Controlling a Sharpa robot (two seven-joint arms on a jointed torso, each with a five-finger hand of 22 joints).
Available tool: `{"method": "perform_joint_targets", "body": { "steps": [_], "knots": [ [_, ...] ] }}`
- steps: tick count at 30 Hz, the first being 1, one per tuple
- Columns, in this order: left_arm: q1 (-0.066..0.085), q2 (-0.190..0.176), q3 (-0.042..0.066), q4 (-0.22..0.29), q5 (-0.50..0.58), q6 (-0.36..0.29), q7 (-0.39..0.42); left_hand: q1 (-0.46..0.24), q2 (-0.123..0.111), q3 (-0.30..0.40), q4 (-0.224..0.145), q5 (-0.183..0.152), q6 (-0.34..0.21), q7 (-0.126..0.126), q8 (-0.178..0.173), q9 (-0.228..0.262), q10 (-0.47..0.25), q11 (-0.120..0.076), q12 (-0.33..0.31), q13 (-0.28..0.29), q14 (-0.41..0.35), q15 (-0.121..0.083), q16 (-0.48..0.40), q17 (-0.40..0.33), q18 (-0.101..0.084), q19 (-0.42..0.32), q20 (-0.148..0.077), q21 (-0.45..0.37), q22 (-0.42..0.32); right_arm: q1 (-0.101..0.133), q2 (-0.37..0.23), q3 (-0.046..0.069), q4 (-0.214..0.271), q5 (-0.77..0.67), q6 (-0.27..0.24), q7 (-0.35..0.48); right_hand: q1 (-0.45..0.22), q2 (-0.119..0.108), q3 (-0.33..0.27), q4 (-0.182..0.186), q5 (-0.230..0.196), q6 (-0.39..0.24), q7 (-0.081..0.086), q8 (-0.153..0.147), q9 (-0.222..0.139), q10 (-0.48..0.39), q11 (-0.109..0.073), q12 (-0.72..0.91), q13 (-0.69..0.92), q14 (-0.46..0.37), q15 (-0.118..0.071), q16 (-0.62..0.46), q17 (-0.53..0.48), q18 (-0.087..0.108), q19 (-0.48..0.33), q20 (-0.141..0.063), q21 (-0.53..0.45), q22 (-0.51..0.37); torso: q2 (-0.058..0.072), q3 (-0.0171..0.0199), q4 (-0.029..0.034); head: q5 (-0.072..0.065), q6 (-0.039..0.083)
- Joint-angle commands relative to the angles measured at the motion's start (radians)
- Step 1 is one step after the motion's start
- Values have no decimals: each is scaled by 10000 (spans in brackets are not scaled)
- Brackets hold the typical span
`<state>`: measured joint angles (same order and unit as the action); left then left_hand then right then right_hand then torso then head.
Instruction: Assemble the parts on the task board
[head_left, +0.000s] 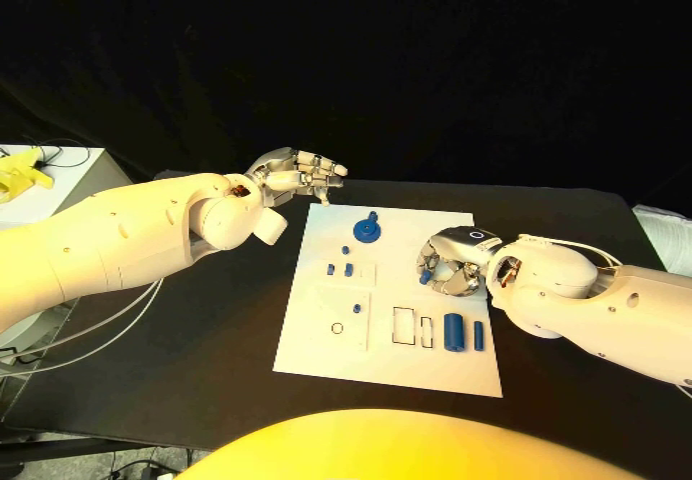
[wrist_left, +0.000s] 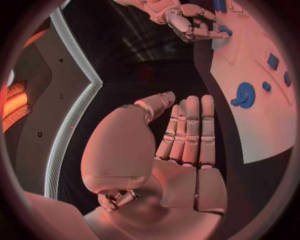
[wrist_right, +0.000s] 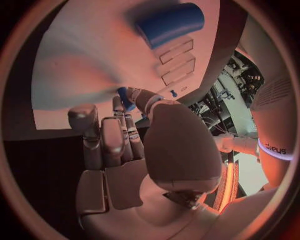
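Task board (head_left: 389, 375) mid-table, assembly early: most blue parts (head_left: 453, 331) lie loose. Right hand (head_left: 454, 262) pinches a small blue part (wrist_right: 125, 97) over the board; left hand (head_left: 296, 170) released, off the far-left corner.

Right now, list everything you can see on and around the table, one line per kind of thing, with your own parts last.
Table: one, black, under everything.
Task board: one, white plate, middle of the table.
Gear-shaped part: one, blue, far end of the board.
Small parts: four, blue, left-middle of the board.
Cylinder parts: two, blue, lying side by side at the board's near right.
Ring: one, dark, near left of the board.
Yellow object: one, on a white surface off the table's left.
Left hand: silver, fingers apart, holding nothing, above the board's far left corner.
Right hand: silver, over the board's right side, fingertips touching a blue part.
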<state>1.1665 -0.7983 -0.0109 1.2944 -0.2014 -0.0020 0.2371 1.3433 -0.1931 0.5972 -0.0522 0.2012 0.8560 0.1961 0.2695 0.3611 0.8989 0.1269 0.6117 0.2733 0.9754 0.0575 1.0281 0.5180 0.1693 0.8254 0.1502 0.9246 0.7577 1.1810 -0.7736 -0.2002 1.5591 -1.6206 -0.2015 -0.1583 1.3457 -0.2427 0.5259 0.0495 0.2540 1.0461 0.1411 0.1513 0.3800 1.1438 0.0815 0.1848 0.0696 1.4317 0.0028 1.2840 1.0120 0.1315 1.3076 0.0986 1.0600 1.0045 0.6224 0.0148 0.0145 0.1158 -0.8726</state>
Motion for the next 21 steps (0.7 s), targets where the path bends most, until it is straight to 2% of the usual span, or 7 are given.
{"method": "perform_joint_targets", "body": {
  "steps": [1, 12, 21],
  "knots": [
    [8, 12, 7, 20, 33, 165, 114, 0, 84, -42, 2, 38, -52, 5, 24, -12, -95, 5, 67, -8, -26, 9, -46, -9, 142, 0, 55, -56, -10, -31, 26, -8, 19, -144, 223, 3, 28, 75, 100, 15, -51, 149, -27, 89, 32, 131, -25, 62, 9, 93, -23, 99, 59, -109, 118, -38, 115, 113, -4, 5, -5, -7, 0],
    [8, 20, 7, 1, 33, 170, 81, 5, 95, -41, 4, 40, -52, 5, 28, -13, -97, 4, 73, -11, -25, 8, -45, -10, 143, 4, 55, -61, -14, -56, 41, -10, 11, 280, -711, -44, -79, 286, 228, 258, -216, 536, -218, 368, 195, 717, -225, 100, 57, 450, -195, 558, 798, -297, 648, -149, 933, 1040, -1, -1, 1, -28, 0],
    [8, 17, 6, -12, 33, 184, 50, 5, 95, -41, 4, 40, -52, 5, 28, -13, -97, 4, 73, -11, -25, 8, -45, -10, 143, 4, 55, -61, -14, -98, 71, -11, 7, 437, -914, -380, -113, 323, 220, 316, -292, 572, -242, 418, 238, 789, -248, 68, 62, 476, -228, 598, 859, -312, 700, -174, 1000, 1123, 0, -5, 6, -54, 0]
  ]
}}
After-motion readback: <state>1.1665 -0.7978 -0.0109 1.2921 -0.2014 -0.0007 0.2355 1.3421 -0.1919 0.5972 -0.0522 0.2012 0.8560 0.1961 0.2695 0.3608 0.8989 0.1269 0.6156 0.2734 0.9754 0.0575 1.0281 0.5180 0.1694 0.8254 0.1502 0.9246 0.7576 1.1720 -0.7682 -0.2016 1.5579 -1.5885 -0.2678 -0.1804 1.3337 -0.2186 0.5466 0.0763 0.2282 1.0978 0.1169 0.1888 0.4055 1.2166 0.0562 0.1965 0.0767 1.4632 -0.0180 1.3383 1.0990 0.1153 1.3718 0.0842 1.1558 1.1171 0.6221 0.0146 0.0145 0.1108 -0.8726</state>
